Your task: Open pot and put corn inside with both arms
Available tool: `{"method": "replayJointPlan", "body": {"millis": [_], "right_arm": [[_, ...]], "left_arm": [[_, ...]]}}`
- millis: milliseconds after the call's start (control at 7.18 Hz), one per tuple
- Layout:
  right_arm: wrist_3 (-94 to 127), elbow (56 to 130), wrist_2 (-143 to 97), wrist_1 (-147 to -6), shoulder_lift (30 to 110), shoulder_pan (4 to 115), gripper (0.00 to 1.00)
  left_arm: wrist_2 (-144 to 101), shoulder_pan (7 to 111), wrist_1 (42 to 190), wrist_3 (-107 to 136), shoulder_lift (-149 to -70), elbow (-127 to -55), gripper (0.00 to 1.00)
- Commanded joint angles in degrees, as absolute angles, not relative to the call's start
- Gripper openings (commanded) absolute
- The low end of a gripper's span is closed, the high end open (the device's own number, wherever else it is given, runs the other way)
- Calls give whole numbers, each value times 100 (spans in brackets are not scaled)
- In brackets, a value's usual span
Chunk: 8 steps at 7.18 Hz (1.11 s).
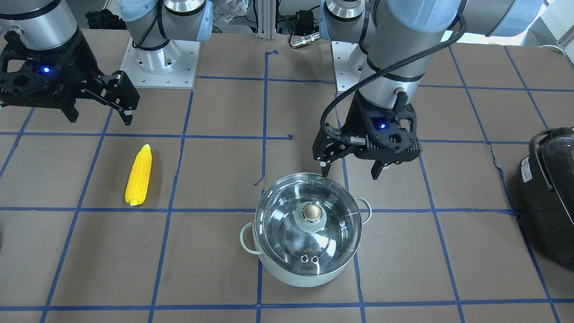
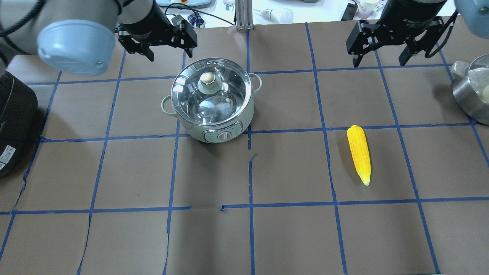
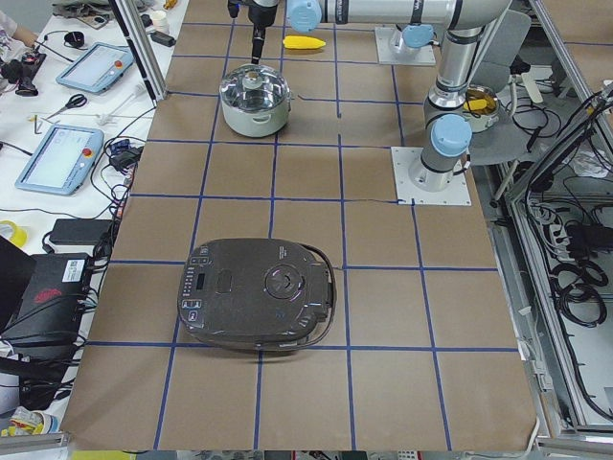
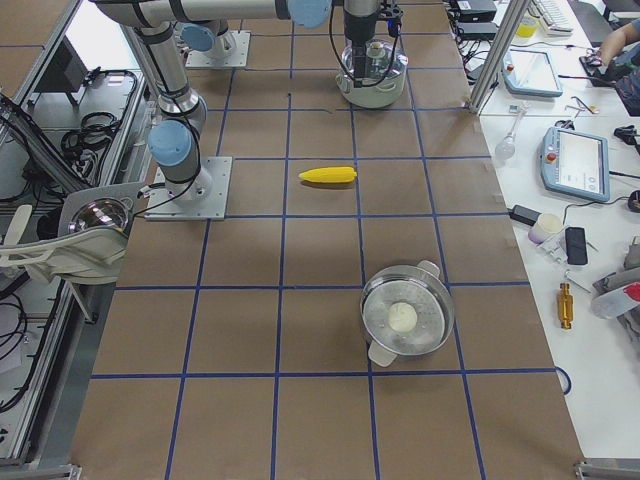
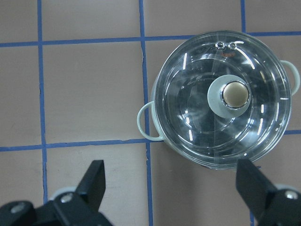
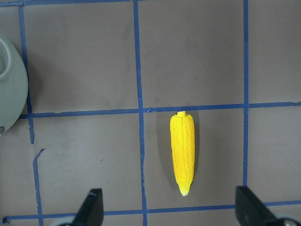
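Black left claw (image 1: 350, 174), right claw (image 1: 101, 119), splayed, empty

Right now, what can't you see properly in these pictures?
- Black cooker: front-facing view, cut off by the right edge.
- Steel pot: overhead view, cut off by the right edge.
- Pot: right wrist view, only a sliver shows at the left edge.
- Pot's inside: front-facing view, glare on the lid hides part of it.
- Corn: left side view, too small for detail.

Silver arms (image 1: 394, 58), pale-blue caps (image 2: 76, 47), black tools (image 1: 350, 174)
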<state>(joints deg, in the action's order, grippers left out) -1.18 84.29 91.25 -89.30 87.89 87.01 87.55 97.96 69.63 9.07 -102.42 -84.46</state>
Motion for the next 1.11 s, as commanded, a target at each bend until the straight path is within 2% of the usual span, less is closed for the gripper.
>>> {"method": "replayJointPlan", "body": {"millis": [0,279,418,697,975], "right_arm": [[-123,8429,9132,-8930,8789,8692,100],[-132,8429,9123,-8930,8789,8692,100],[-132,8429,9123,-8930,8789,8684,100],[-132,8429,9123,-8930,8789,8692,100],[-132,8429,9123,-8930,8789,8701,100]], "left_arm": [[8745,10107,6706,1108,-11010,-8192,97],[8789,10151,6706,1117,-11380,-8192,98],[8772,10151,6715,1160,-11565,-8157,93],[8807,10160,6724,1222,-11628,-8174,92],[8815,10160,6767,1213,-11619,-8165,78]]}}
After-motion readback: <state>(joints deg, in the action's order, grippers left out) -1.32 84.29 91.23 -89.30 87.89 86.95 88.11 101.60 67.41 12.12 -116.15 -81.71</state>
